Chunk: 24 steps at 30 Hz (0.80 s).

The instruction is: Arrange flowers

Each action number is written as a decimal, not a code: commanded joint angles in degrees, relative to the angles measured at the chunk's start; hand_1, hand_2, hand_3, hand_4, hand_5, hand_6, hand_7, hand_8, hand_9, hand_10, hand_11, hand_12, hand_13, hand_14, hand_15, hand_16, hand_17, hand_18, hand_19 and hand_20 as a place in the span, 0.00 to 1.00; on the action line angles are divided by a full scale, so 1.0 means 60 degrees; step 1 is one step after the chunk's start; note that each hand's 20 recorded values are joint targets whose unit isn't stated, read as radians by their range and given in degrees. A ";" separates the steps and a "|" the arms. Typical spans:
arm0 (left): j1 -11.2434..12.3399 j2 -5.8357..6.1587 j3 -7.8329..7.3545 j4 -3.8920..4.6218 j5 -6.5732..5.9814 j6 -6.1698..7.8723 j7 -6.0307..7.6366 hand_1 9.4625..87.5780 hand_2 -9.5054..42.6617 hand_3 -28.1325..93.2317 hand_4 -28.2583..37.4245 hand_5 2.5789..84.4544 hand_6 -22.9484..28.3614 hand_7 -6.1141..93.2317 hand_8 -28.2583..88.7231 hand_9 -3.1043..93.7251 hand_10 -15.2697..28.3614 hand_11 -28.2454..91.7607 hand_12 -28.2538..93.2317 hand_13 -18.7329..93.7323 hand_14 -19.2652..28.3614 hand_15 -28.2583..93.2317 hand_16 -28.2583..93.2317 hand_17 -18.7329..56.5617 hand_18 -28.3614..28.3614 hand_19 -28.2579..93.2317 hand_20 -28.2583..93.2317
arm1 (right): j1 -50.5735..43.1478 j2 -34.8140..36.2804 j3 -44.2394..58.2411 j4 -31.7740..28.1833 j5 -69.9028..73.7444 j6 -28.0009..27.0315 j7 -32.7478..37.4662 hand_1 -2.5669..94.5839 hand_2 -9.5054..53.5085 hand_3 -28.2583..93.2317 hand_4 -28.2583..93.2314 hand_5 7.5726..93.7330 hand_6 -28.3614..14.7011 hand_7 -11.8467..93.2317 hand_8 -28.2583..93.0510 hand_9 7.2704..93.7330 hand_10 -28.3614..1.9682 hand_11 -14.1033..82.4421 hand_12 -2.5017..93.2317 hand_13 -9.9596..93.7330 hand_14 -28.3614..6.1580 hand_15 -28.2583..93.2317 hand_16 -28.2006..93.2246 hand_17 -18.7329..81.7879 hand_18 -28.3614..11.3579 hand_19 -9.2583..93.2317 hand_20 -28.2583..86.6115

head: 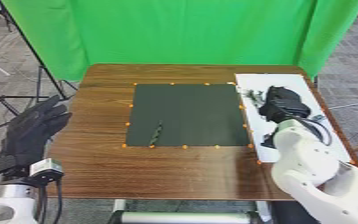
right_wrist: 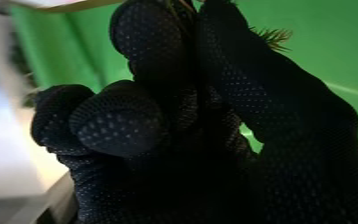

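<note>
Head view: the right hand (head: pixel 285 102) is over the white board (head: pixel 278 82) at the right side of the brown table (head: pixel 180 172), its arm coming in over the near right corner. Green sprig (head: pixel 253 96) at this hand's left side, over the board near the edge facing the mat (head: pixel 189 115). Right wrist view: fingers and thumb of the right hand (right_wrist: pixel 122 125) bent inward and brought together at the tips, grasping the sprig; thin stems pass between the fingertips, and a tuft of needles stands out beside them. How firmly it is gripped, cannot tell. Second sprig, narrow and dark green (head: pixel 156 134), lies on the mat, left of its middle and toward the near edge, its length running roughly near to far, apart from both hands. Mat is dark, flat, with orange dots (head: pixel 185 147) around its border. Left hand (head: pixel 24 135) is beside the table's left edge, palm region toward the near side, fingers released and extended toward the far side, holding nothing. Green curtain (head: pixel 193 35) hangs behind the table; black stand (head: pixel 42 65) at left.
</note>
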 commanded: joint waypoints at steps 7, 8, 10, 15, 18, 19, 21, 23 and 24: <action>-0.0207 -0.0414 0.0017 -0.0043 0.0377 -0.0280 -0.0567 0.20 0.31 0.90 0.15 0.47 0.66 0.18 0.16 0.40 0.83 0.50 0.29 0.37 0.99 0.73 0.10 0.13 0.92 0.75 0.21 | 0.1672 -0.2482 -0.2315 0.1125 -0.0501 -0.1118 -0.0486 0.57 0.03 0.86 0.01 0.88 0.56 0.35 0.39 0.92 0.47 0.57 0.29 0.91 0.63 0.81 0.44 0.75 0.18 1.00 0.42; -0.0229 -0.0441 0.0016 -0.0038 0.0406 -0.0305 -0.0598 0.20 0.31 0.90 0.15 0.47 0.66 0.18 0.16 0.40 0.83 0.50 0.29 0.37 0.99 0.73 0.10 0.13 0.92 0.75 0.21 | 0.1681 -0.2605 -0.2347 0.1212 -0.0517 -0.1149 -0.0494 0.57 0.03 0.86 0.01 0.88 0.56 0.35 0.39 0.92 0.47 0.57 0.29 0.91 0.63 0.81 0.44 0.75 0.18 1.00 0.42; -0.0346 -0.0543 0.0033 -0.0012 0.0502 -0.0411 -0.0744 0.20 0.31 0.90 0.15 0.47 0.66 0.18 0.16 0.40 0.83 0.50 0.29 0.37 0.99 0.73 0.10 0.13 0.92 0.75 0.21 | 0.1763 -0.2788 -0.2475 0.1381 -0.0487 -0.1278 -0.0455 0.57 0.03 0.86 0.01 0.88 0.56 0.35 0.39 0.92 0.47 0.57 0.29 0.91 0.63 0.81 0.44 0.75 0.18 1.00 0.42; -0.0549 -0.0628 0.0089 0.0037 0.0599 -0.0521 -0.0928 0.20 0.31 0.90 0.15 0.47 0.66 0.18 0.16 0.40 0.83 0.50 0.29 0.37 0.99 0.73 0.10 0.13 0.92 0.75 0.21 | 0.1835 -0.3208 -0.2679 0.1669 -0.0641 -0.1514 -0.0521 0.57 0.03 0.86 0.01 0.88 0.56 0.35 0.39 0.92 0.47 0.57 0.29 0.91 0.64 0.81 0.44 0.75 0.18 1.00 0.42; -0.0745 -0.0721 0.0137 0.0090 0.0700 -0.0651 -0.1132 0.20 0.31 0.90 0.15 0.47 0.66 0.18 0.16 0.40 0.83 0.50 0.29 0.37 0.99 0.73 0.10 0.13 0.92 0.75 0.21 | 0.1810 -0.3520 -0.2751 0.1844 -0.0727 -0.1569 -0.0488 0.57 0.03 0.86 0.01 0.88 0.56 0.35 0.38 0.92 0.47 0.57 0.29 0.91 0.64 0.81 0.44 0.75 0.18 1.00 0.42; -0.0841 -0.0740 0.0186 0.0117 0.0717 -0.0705 -0.1203 0.20 0.30 0.90 0.15 0.47 0.66 0.18 0.16 0.40 0.83 0.50 0.29 0.37 0.99 0.73 0.10 0.13 0.92 0.75 0.21 | 0.1871 -0.3537 -0.2859 0.1906 -0.0676 -0.1582 -0.0418 0.57 0.03 0.86 0.01 0.88 0.56 0.35 0.38 0.92 0.47 0.57 0.29 0.91 0.64 0.81 0.44 0.75 0.18 1.00 0.42; -0.0963 -0.0787 0.0271 0.0146 0.0780 -0.0774 -0.1238 0.20 0.31 0.90 0.15 0.47 0.66 0.18 0.16 0.40 0.83 0.50 0.29 0.37 0.99 0.73 0.10 0.13 0.92 0.75 0.21 | 0.1828 -0.3718 -0.2858 0.2047 -0.0729 -0.1704 -0.0453 0.57 0.03 0.86 0.01 0.88 0.56 0.35 0.38 0.92 0.47 0.57 0.29 0.91 0.64 0.81 0.44 0.75 0.18 1.00 0.42; -0.1093 -0.0743 0.0338 0.0186 0.0768 -0.0768 -0.1236 0.20 0.31 0.90 0.15 0.47 0.66 0.18 0.16 0.40 0.83 0.50 0.29 0.37 0.99 0.73 0.10 0.13 0.92 0.75 0.21 | 0.1937 -0.3770 -0.3019 0.2196 -0.0701 -0.1719 -0.0365 0.57 0.03 0.86 0.01 0.88 0.56 0.35 0.38 0.92 0.48 0.57 0.29 0.91 0.64 0.81 0.44 0.75 0.18 1.00 0.42; -0.1135 -0.0772 0.0345 0.0199 0.0793 -0.0796 -0.1265 0.20 0.31 0.90 0.15 0.47 0.66 0.18 0.16 0.40 0.82 0.50 0.29 0.37 0.98 0.73 0.10 0.13 0.92 0.75 0.21 | 0.1888 -0.3871 -0.2970 0.2282 -0.0735 -0.1787 -0.0381 0.57 0.03 0.86 0.01 0.88 0.56 0.35 0.38 0.92 0.48 0.57 0.29 0.91 0.64 0.81 0.44 0.75 0.18 1.00 0.42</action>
